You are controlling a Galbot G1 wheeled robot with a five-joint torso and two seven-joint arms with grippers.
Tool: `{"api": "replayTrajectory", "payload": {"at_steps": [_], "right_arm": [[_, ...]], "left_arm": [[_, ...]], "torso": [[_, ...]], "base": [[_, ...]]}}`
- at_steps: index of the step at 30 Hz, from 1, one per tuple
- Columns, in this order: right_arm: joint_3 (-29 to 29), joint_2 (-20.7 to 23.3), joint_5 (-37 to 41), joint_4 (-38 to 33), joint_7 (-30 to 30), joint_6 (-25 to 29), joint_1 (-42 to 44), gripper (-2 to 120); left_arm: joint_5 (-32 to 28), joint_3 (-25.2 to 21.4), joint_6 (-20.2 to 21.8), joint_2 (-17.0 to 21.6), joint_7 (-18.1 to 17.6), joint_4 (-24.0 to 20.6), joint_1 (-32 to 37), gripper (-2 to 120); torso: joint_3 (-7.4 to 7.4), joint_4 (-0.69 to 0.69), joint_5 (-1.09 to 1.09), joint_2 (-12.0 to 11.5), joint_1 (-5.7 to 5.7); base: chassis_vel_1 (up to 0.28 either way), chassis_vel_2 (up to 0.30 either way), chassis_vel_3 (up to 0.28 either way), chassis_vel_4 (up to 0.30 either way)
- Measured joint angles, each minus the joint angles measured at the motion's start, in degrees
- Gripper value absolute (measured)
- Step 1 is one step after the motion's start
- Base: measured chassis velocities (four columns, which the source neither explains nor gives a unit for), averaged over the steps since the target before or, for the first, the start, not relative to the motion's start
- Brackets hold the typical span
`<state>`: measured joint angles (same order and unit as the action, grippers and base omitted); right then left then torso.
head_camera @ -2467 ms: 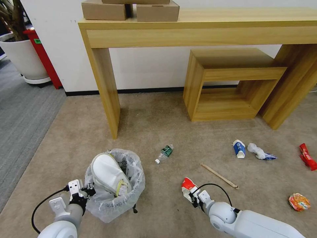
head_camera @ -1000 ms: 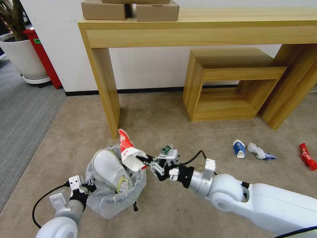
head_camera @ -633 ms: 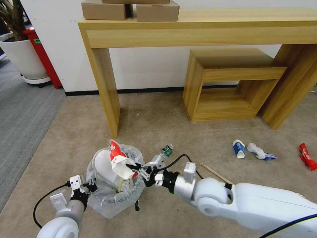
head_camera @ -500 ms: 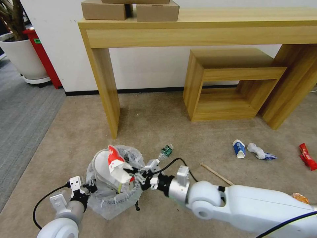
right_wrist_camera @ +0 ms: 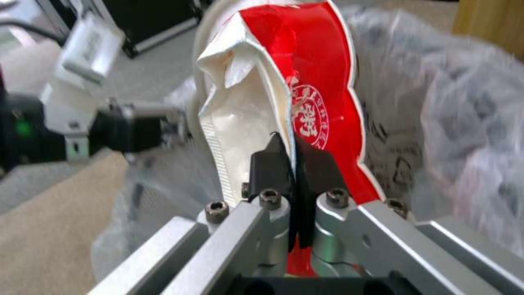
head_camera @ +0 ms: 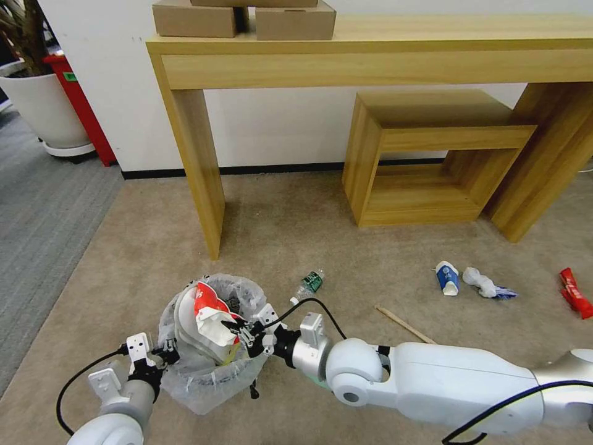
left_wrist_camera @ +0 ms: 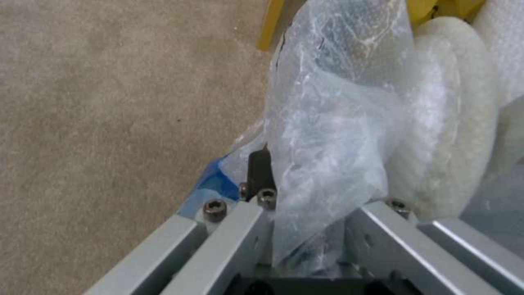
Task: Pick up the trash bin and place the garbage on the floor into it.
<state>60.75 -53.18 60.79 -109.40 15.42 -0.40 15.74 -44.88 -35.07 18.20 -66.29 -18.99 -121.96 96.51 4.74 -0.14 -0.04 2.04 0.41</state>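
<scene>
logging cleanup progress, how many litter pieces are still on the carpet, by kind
green-labelled clear plastic bottle: 1
blue-white paper cup: 1
crumpled white tissue: 1
thin wooden stick: 1
red wrapper: 1
total: 5

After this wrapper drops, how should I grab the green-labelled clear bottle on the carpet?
Take the green-labelled clear plastic bottle across its labelled middle, coming from straight above. It lies on its side on the beige carpet with its white cap toward the robot, so close the tool crosswise to its long axis.

A red wrapper (right_wrist_camera: 319, 94) bears a white emblem, its characters unreadable.
</scene>
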Motion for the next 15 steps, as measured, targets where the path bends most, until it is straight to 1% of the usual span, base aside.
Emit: {"api": "replayTrajectory", "payload": {"at_steps": [5,11,12,13,15], "right_arm": [[0.49,0.0,-0.04,-0.27,2.37,-2.55,-0.02,0],[0.77,0.0,-0.36,-0.73,3.04,-3.01,-0.04,0],[0.74,0.05,-0.48,-0.89,2.94,-2.82,-0.08,5],[0.74,0.05,-0.48,-0.89,2.94,-2.82,-0.08,5],[0.57,0.3,-0.66,-1.3,2.65,-2.42,-0.17,14]], "left_arm": [[-0.04,0.37,-0.01,-0.17,-0.02,0.32,-0.48,1],[0.09,0.67,-0.01,-0.37,-0.02,0.76,-0.65,1],[0.11,0.68,-0.01,-0.36,-0.02,0.85,-0.7,1],[0.11,0.68,-0.01,-0.36,-0.02,0.85,-0.7,1],[0.11,0.69,-0.01,-0.32,-0.02,1.01,-0.74,1]], "torso": [[0.0,-0.01,0.0,0.0,0.0],[0.0,-0.01,0.01,0.0,0.0],[0.0,-0.01,0.01,0.0,0.0],[0.0,-0.01,0.01,0.0,0.0],[0.0,0.0,0.01,0.0,0.0]], "base": [[0.0,0.0,0.0,0.0],[0.0,0.0,0.0,0.0],[0.0,0.0,0.0,0.0],[0.0,0.0,0.0,0.0],[0.0,0.0,0.0,0.0]]}}
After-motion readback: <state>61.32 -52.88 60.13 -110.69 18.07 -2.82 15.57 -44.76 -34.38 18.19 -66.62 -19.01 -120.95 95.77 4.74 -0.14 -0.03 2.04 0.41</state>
